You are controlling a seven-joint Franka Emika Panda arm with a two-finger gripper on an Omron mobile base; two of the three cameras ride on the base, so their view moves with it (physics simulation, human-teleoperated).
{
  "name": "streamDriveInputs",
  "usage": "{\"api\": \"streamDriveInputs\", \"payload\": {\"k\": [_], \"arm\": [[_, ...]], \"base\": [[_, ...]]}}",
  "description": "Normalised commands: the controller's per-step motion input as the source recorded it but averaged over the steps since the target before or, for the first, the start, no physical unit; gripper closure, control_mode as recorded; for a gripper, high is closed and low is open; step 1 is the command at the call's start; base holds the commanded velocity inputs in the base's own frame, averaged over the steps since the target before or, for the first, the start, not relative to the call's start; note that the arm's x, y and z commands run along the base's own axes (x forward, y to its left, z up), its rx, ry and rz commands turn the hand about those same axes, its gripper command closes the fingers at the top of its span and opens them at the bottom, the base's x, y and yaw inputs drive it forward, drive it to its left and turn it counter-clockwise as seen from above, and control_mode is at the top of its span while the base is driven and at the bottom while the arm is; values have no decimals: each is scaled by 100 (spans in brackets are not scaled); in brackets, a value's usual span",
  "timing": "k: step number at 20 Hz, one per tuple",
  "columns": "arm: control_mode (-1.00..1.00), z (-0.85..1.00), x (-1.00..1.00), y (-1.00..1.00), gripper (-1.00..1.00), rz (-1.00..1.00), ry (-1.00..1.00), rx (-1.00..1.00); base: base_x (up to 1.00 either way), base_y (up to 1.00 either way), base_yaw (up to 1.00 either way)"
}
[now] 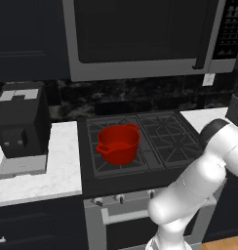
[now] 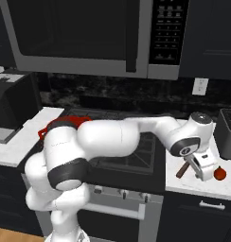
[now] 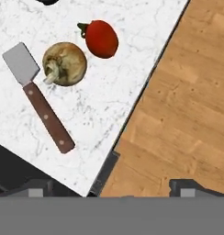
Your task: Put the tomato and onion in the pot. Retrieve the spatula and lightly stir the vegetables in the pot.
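In the left base view the white robot arm fills the lower right; the round bright red pot sits mid-frame on the black stove.

In the right base view the two-finger gripper hangs at right, above the white marble counter, beside the orange-red tomato.

In the hand view the jaws stand wide apart and empty at the bottom edge; at upper left the tomato, the pale yellowish round onion and the brown-handled, grey-bladed spatula lie close together.
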Motion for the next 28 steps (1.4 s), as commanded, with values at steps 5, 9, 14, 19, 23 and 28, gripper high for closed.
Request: {"api": "streamDriveInputs", "payload": {"k": [5,9,14,19,23,28], "arm": [[-100,-40,49,-48,-100,0,0,0],[-100,-23,35,-2,-100,0,0,0],[-100,-9,31,-16,-100,0,0,0],[-100,-47,42,-4,-100,0,0,0],[-100,-37,24,-3,-100,0,0,0],[-100,-12,0,-31,-100,0,-2,0]], "base": [[0,0,0],[0,0,0],[0,0,0],[0,0,0],[0,0,0],[0,0,0]]}}
